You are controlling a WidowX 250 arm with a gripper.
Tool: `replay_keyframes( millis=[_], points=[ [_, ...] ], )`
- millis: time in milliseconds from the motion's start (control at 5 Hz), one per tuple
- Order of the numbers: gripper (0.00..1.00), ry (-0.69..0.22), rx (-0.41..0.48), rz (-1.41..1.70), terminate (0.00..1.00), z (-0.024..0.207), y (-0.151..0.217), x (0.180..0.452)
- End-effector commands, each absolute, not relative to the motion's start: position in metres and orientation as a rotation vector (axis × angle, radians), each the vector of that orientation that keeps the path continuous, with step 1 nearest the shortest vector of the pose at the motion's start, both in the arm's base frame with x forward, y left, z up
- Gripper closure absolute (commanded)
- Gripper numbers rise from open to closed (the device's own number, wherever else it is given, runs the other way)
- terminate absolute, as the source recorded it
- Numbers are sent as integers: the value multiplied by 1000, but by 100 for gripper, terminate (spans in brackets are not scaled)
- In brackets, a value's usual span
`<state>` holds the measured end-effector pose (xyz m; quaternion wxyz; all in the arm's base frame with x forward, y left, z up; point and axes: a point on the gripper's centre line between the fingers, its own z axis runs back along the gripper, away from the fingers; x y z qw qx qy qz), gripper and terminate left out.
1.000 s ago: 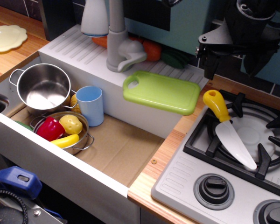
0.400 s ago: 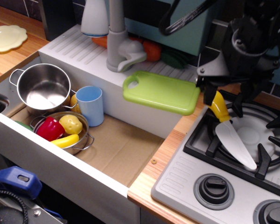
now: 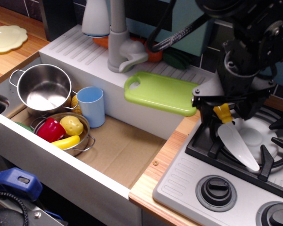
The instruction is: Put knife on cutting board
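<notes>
The knife (image 3: 237,143) lies on the stove grate at the right, white blade toward the front right, yellow handle (image 3: 223,113) toward the back left. My black gripper (image 3: 225,109) has come down over the handle; its fingers stand on either side of it, still apart, and hide the handle's far end. The lime-green cutting board (image 3: 164,92) lies flat on the white sink ledge just left of the gripper, its hole end to the left and its right corner behind the gripper.
The grey stove (image 3: 212,179) has black grates and knobs. A sink holds a steel pot (image 3: 43,88), a blue cup (image 3: 91,106) and a bowl of toy vegetables (image 3: 61,129). A grey faucet (image 3: 120,44) stands behind the board. A pale scalloped plate (image 3: 5,37) lies at the far left.
The gripper has come down and to the left from above the stove onto the knife's yellow handle. The knife and the board have not moved.
</notes>
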<state>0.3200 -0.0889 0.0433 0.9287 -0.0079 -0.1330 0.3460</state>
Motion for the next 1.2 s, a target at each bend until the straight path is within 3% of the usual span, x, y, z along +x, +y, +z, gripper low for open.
replay_keyframes(
  millis=[0, 200, 400, 1000],
  points=[
    [0, -287, -61, 673, 0, 49, -78, 330],
    [100, -283, -48, 663, 0, 55, -74, 340],
    [100, -242, -51, 642, 0, 65, -67, 347],
    [100, -305, 65, 538, 0, 79, -24, 361]
  ],
)
